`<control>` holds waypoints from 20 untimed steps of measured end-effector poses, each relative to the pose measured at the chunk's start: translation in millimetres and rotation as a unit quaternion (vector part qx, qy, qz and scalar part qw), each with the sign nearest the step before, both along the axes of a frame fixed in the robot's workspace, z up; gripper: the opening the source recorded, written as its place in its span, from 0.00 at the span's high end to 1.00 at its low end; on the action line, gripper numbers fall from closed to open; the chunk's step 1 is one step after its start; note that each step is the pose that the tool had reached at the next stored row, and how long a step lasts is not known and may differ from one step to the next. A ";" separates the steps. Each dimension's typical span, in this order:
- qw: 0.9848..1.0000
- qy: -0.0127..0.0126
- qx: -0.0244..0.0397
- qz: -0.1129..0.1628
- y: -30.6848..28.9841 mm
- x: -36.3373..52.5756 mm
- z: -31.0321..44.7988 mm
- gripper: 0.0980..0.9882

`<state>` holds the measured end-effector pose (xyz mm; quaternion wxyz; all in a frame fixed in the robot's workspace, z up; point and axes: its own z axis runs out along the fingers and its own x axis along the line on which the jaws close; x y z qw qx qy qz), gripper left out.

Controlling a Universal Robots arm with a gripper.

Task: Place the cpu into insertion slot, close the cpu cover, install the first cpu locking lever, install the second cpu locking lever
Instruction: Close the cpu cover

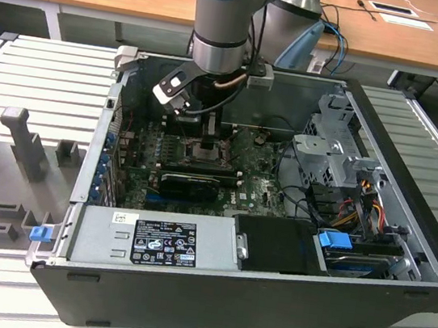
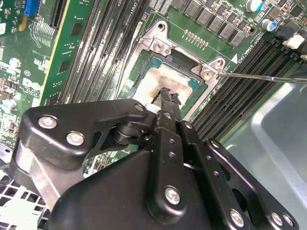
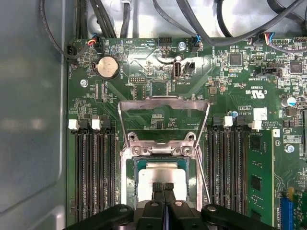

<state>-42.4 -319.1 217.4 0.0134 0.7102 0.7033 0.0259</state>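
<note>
The cpu (image 3: 160,168) lies flat in the insertion slot (image 3: 130,178), its pale metal top (image 2: 163,79) showing in both wrist views. The cpu cover (image 3: 163,102) stands swung open behind the socket, with green board visible through its window. My gripper (image 3: 163,186) is shut with nothing between its fingers, and its tips (image 2: 169,97) hover at or on the chip's top. In the exterior view the gripper (image 1: 207,134) reaches down into the open computer case over the socket. A thin locking lever (image 2: 268,77) sticks out free beside the socket, seen too as a wire (image 3: 205,179).
Black memory slots (image 3: 93,167) flank the socket on both sides, and a green memory module (image 3: 259,177) sits in one bank. Cables (image 3: 192,19) run along the board's far edge. The grey power supply (image 1: 151,240) and drive cage (image 1: 335,148) fill the case's other parts.
</note>
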 end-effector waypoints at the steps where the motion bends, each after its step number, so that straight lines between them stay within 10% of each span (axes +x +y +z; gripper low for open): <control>1: 1.000 0.000 0.000 0.000 0.0 0.0 0.2 0.99; 7: 1.000 0.008 0.007 0.000 -0.9 10.7 0.3 0.99; 20: 1.000 0.008 0.007 0.000 0.4 12.3 18.4 0.99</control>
